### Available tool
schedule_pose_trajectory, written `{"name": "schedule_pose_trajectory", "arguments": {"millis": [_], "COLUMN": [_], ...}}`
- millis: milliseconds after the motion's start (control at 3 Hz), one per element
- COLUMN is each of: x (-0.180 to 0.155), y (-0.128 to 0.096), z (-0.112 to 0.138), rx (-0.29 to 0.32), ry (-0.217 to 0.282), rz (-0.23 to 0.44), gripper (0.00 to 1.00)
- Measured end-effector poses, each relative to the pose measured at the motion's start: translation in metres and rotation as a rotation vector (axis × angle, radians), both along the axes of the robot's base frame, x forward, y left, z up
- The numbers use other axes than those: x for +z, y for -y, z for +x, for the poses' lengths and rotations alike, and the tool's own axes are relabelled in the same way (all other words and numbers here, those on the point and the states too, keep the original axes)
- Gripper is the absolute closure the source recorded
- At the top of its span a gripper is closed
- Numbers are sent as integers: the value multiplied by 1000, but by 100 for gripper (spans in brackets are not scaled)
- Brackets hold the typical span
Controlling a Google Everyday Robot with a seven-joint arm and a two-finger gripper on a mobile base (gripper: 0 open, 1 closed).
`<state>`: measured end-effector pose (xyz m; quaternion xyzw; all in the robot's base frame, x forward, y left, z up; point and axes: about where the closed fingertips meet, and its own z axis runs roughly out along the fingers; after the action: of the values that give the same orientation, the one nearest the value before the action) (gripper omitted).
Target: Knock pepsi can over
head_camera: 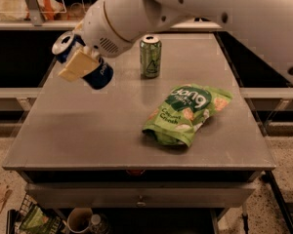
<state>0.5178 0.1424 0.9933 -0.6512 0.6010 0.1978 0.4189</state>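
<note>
The dark blue pepsi can [98,73] with a silver top is tilted, its top pointing up and to the left, and held in the air above the left part of the grey table [88,126]. My gripper [79,57] is shut on the pepsi can, with a cream-coloured finger [77,65] lying across its side. The white arm reaches in from the upper right.
A green can [150,56] stands upright at the table's back middle. A green snack bag [188,112] lies right of centre. Shelves with bags stand behind the table. A cup and a basket sit on the floor under the front edge.
</note>
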Motion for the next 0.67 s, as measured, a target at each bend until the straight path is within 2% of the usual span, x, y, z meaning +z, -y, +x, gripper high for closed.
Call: {"name": "schedule_pose_trajectory", "arguments": {"millis": [333, 667], "x": [-23, -69], "y": [-9, -13], "z": [3, -6], "rx": [102, 231], "ry": [35, 61], "rz": [-227, -496], "gripper": [100, 100]}}
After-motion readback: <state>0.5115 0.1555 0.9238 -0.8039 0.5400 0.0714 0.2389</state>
